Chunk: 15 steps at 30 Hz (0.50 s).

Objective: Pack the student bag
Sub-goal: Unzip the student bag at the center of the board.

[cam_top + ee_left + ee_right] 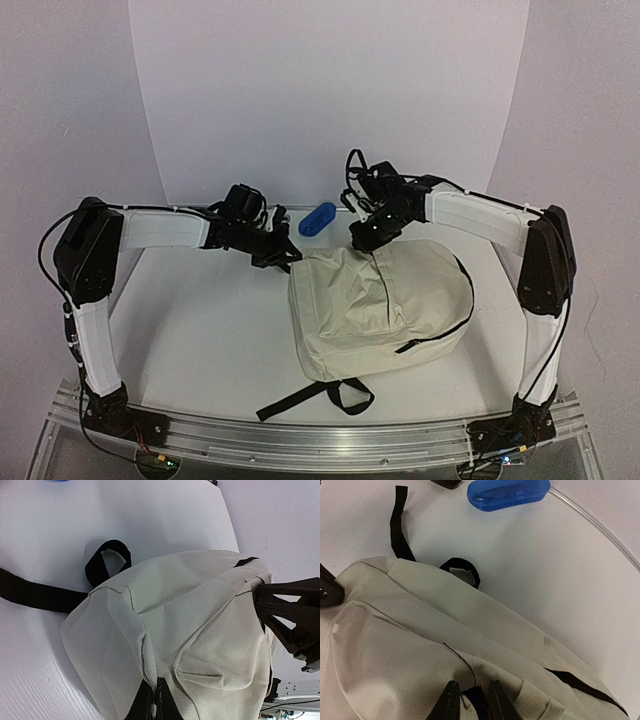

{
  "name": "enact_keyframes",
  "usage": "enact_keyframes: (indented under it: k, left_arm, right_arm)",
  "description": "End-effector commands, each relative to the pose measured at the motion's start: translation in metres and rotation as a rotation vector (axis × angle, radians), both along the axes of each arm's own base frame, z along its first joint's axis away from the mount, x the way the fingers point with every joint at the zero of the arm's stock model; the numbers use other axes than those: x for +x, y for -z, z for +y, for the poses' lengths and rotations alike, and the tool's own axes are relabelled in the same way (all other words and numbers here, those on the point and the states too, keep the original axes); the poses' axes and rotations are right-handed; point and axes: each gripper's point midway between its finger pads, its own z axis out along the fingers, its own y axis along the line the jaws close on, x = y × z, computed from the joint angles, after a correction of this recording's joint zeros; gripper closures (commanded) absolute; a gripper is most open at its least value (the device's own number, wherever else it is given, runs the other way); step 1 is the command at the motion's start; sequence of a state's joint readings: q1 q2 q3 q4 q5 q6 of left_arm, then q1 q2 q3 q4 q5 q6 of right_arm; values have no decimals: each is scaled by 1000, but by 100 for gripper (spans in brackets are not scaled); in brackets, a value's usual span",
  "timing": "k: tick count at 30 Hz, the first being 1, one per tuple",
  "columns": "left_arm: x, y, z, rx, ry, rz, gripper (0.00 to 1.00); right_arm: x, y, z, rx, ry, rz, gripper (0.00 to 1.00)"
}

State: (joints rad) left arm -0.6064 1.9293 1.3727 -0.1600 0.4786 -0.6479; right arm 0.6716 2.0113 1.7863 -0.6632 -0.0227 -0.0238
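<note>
At the far-left corner of the student bag [375, 310], the left gripper [154, 700] is clenched tight on a pinch of cream fabric, cloth bunched at its fingertips; just right of it along the same far edge, the right gripper [472, 702] is closed narrow on something dark at a seam (zip pull or binding, too blurred to say which), with a thin black thread [460, 660] trailing from that spot; so both tools grasp the bag, neither is released.

Outward from the grips: the bag lies on the white table [200, 330], right of centre, its body slumped toward the near side; a black carry loop [462, 567] rests on the table just off the cream edge, on the side toward a blue case [318, 218]; the case lies on the table at the far side, between the two grippers in the top view, near the bag but not touching it, and outside it; a black zip line [440, 320] curves down the bag's right side; a black strap [320, 400] spills out at the near end.

Progress, as a judgement: early; no opening or dark lining shows in any view, nothing is seen inside, and the bag looks slack and unfilled; the two-handed hold on the far edge reads as setting up to open the mouth. Left to do: get the zip open, spread the mouth, put the case in (likely the item), close up.
</note>
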Motion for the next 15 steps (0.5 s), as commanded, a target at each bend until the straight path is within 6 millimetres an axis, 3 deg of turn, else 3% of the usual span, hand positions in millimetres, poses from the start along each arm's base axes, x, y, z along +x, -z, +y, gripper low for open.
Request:
enact_keyframes:
  k: [1,6,15]
  left_arm:
    - [17,-18,-2,-14,-4,-65,100]
    - [18,-17,1,-3,-16,-65,100]
    - [30,-10,23,1,-82,-48,100]
  right_arm:
    - [6,8,-2,-40,-13,4,83]
    - [5,14,2,-31,-24,22,100]
    - [-16,-18,17,110,-90,50,100]
